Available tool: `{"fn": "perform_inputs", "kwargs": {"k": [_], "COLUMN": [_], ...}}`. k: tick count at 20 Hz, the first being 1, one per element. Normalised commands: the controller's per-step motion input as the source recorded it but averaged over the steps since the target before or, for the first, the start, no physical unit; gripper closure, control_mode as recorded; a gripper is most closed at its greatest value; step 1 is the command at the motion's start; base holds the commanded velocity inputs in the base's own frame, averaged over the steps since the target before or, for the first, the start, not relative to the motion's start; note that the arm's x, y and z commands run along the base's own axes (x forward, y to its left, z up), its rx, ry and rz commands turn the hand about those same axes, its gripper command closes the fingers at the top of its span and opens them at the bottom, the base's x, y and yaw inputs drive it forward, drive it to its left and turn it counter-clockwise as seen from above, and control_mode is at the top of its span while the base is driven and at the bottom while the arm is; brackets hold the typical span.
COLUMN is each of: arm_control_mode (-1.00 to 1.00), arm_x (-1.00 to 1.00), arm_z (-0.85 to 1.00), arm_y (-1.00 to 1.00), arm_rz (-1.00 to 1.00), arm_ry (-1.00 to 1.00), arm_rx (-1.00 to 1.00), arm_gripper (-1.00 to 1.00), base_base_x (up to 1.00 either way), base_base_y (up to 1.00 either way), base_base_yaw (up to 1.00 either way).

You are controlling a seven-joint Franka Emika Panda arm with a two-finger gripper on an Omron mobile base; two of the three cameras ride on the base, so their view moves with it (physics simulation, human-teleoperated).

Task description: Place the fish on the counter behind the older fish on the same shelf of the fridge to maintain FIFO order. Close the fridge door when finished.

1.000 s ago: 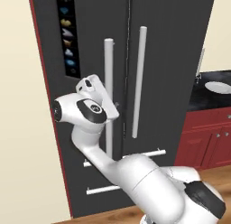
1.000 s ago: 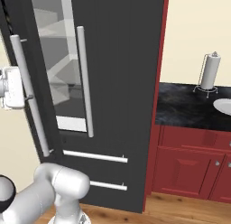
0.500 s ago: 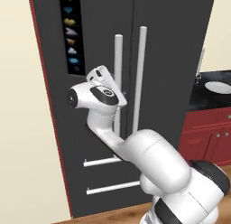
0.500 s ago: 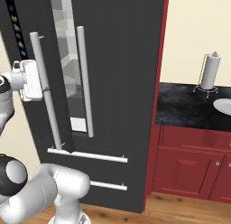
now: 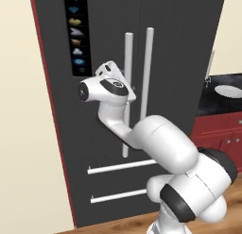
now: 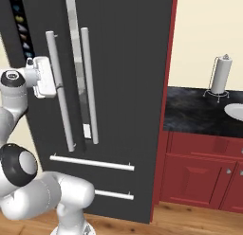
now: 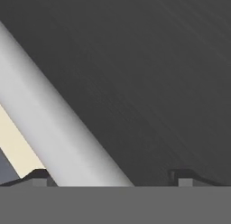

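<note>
right base view has the pincer [image 6: 58, 86] spread across the left handle [image 6: 60, 91] of the fridge [image 6: 128, 63], whose left door stands slightly ajar beside the counter [image 6: 194, 113].

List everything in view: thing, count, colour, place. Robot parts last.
Fridge: one, black, centre, left door a crack short of shut.
Door handles: two, silver vertical bars, at the door seam.
Drawer handles: two, silver horizontal bars, below the doors.
Icon strip: one, coloured icons, upper left door.
Counter: one, black marble-look, right of fridge.
Cabinets: red fronts with silver knobs, under counter.
Paper towel holder: one, white roll, on counter.
Sink: one, pale, at counter's right edge.
Floor: wood.
End effector: one, white, against the left handle.
</note>
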Motion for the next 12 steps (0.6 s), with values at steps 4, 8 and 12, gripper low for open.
{"fn": "perform_inputs", "kwargs": {"k": [4, 8, 12], "arm_control_mode": [-1.0, -1.0, -1.0], "arm_x": [0.53, 0.57, 0.57], "arm_z": [0.13, 0.11, 0.13], "arm_y": [-0.01, 0.0, 0.0], "arm_rz": [-0.01, 0.0, 0.0], "arm_ry": [0.0, 0.0, 0.0], "arm_rx": [0.0, 0.0, 0.0], "arm_gripper": [-1.0, -1.0, -1.0], "base_base_x": [0.0, 0.0, 0.0], "base_base_y": [0.0, 0.0, 0.0], "base_base_yaw": [0.0, 0.0, 0.0]}}
